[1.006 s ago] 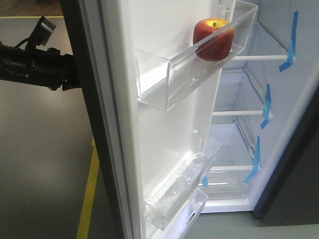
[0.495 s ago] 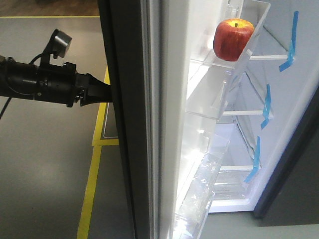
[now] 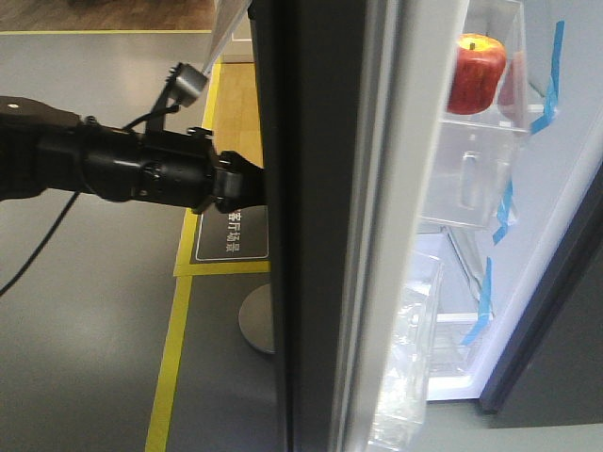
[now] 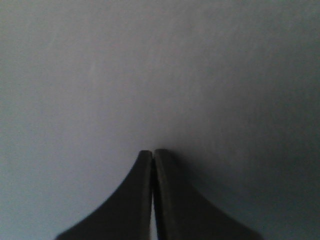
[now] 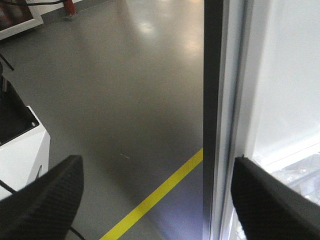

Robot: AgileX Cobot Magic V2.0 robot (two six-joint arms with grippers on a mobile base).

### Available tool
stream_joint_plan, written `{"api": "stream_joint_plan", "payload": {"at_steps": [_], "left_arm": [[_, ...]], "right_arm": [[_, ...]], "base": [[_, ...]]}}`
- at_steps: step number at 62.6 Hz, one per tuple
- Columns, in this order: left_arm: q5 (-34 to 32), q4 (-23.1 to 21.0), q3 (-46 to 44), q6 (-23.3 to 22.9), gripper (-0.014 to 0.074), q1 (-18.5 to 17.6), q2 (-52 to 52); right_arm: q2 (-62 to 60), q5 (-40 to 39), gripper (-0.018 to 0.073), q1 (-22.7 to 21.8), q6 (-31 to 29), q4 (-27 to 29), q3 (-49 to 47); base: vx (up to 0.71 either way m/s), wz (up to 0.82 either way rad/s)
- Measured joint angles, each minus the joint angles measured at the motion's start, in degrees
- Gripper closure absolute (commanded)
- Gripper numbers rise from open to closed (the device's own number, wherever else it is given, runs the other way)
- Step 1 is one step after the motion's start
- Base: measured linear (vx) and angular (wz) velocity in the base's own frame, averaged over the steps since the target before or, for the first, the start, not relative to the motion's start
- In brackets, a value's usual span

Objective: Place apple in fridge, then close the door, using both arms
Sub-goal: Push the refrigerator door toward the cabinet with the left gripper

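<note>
Door [image 3: 311,235] between left gripper [image 4: 152,151] and apple [image 3: 476,73]

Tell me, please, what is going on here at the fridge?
The apple is already in, sitting in the upper clear bin of the door. The left gripper, shut, rests its tips against the dark outer face, and the door stands partly open, edge-on to the front camera. The right gripper is open and empty near the door's edge. The fridge isn't closed yet.

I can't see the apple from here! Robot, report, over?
Left tool shut, at the outer face of the door. Right tool open, empty. Apple in the door bin, door not yet closed. Nothing seen blocking it.
</note>
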Motion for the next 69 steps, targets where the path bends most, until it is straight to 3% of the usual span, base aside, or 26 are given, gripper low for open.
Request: {"api": "stream_joint_plan", "payload": {"at_steps": [32, 69], "left_arm": [[-12.77, -6.25, -1.06, 8.96, 0.0603, -14.55, 2.61], [-20.11, -7.17, -22.70, 9.42, 0.0603, -23.35, 18.71]], "right_arm": [[0.00, 0.00, -0.0019, 0.00, 0.00, 0.00, 0.00], [0.00, 0.00, -0.0019, 0.00, 0.00, 0.00, 0.00]], "base": [[0.00, 0.00], [0.00, 0.00]]}}
